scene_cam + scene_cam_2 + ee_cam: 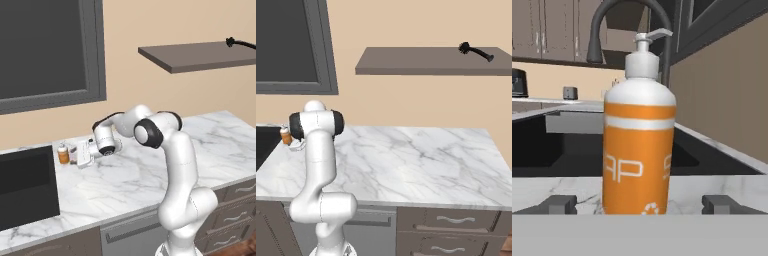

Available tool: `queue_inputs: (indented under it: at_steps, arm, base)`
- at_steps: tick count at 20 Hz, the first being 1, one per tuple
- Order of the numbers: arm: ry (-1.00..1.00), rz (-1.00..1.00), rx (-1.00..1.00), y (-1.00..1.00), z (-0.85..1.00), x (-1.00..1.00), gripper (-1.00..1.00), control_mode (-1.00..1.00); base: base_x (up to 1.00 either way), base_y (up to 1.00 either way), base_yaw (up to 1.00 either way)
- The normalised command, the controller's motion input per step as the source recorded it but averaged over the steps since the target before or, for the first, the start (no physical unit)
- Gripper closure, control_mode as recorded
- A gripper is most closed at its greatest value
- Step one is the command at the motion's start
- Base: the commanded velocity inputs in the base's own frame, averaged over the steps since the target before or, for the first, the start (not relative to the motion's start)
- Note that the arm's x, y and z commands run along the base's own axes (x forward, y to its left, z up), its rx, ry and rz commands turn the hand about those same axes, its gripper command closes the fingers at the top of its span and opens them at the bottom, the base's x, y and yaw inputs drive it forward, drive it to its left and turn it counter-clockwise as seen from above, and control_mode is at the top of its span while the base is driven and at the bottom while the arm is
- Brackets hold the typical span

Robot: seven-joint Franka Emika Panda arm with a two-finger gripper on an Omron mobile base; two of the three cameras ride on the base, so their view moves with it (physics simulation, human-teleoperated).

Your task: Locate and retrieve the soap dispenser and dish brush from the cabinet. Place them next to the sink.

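A home kitchen, rendered rather than filmed. A white marble counter (125, 175) runs along a beige wall, with brown drawer fronts (456, 225) and curved metal handles beneath it. A black sink (25, 185) is set into the marble, a tall dark faucet (612, 20) arching over it. An orange soap dispenser (639, 145) stands just beside the basin, and a dish brush (476, 51) lies on a dark brown wall shelf (421, 62).
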Motion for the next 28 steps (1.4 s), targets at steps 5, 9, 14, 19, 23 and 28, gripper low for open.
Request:
queue_inputs:
  at_steps: [5,9,14,19,23,28]
  arm:
    - [0.03,0.00,-0.01,-0.29,0.22,0.00,-1.00,-1.00]
    - [0.00,0.00,-0.06,-0.32,0.29,-0.06,-1.00,-1.00]
    - [0.00,-0.01,-0.11,-0.24,0.30,-0.07,-1.00,-1.00]
    - [-0.12,0.00,-0.20,-0.05,0.26,-0.01,-1.00,-1.00]
    - [-0.16,0.01,-0.20,0.00,0.02,0.00,-1.00,-1.00]
    - [-0.10,0.04,-0.18,-0.16,0.22,0.00,-1.00,-1.00]
  base:
    - [0.00,0.00,0.00]
    - [0.00,0.00,0.00]
    - [0.00,0.00,0.00]
    - [0.00,0.00,0.00]
    - [0.00,0.00,0.00]
    - [0.00,0.00,0.00]
